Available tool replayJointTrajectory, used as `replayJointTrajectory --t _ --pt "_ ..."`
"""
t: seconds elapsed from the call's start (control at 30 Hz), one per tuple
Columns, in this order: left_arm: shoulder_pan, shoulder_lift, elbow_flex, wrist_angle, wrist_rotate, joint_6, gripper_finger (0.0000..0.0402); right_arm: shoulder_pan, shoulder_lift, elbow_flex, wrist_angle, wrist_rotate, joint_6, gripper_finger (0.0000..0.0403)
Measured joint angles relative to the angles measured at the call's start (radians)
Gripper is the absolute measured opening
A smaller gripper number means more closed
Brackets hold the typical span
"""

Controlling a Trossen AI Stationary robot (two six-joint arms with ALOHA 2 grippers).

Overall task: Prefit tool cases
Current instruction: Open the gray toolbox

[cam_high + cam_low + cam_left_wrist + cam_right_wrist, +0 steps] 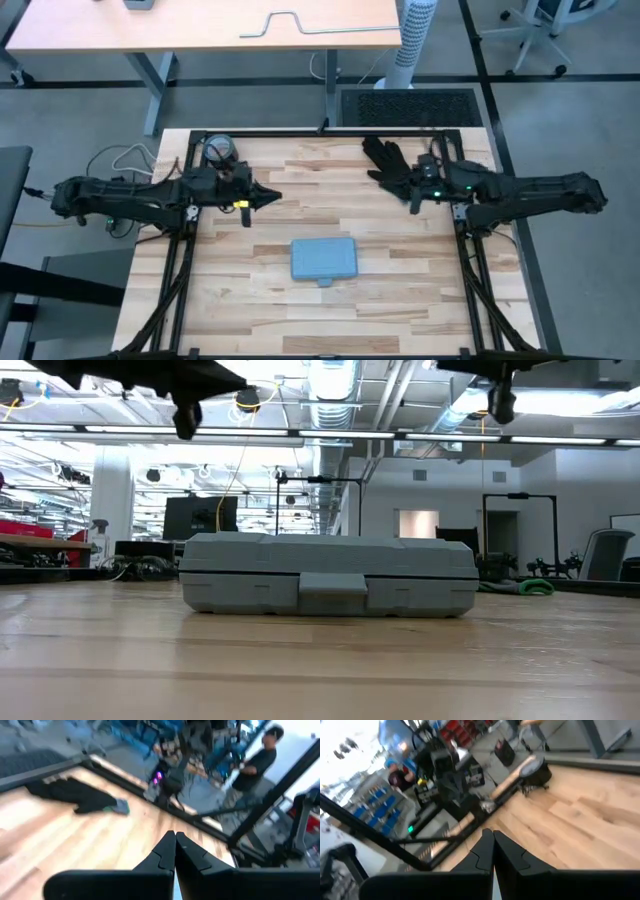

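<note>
The light-blue tool case [324, 258] lies closed and flat on the wooden table, near the middle toward the near edge; in the low view the tool case [328, 575] shows its front with the handle tab. My left gripper [276, 198] hovers shut above the table's left half, far-left of the case, and touches nothing. My right gripper [384, 178] hovers shut at the far right, over the black glove. Both are well above the case. In the wrist views my left gripper [174, 839] and my right gripper [492, 836] have their fingers together.
A black glove [385, 158] lies at the table's far right, also the glove [75, 795] in the left wrist view. A round gauge-like object [220, 150] sits at the far left. A black frame [330, 131] rims the table. A person [257, 762] stands beyond the table.
</note>
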Motion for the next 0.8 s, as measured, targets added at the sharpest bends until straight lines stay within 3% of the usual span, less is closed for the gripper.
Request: replayJointTrajectory --t 0.17,0.33,0.53,0.8 --pt "0.0 0.121 0.002 -0.001 0.033 -0.001 0.0 0.026 0.151 0.033 -0.011 -0.067 0.035 0.0016" --pt "0.0 0.261 0.002 0.0 0.05 -0.009 0.0 0.123 0.336 0.033 -0.002 -0.081 0.099 0.0016" --pt "0.0 0.436 0.002 -0.001 0.107 0.031 0.0 0.267 0.542 0.033 0.095 -0.081 0.224 0.0016" --pt "0.002 0.572 0.004 0.002 0.16 0.059 0.0 0.448 0.713 0.033 0.271 -0.08 0.402 0.0016"
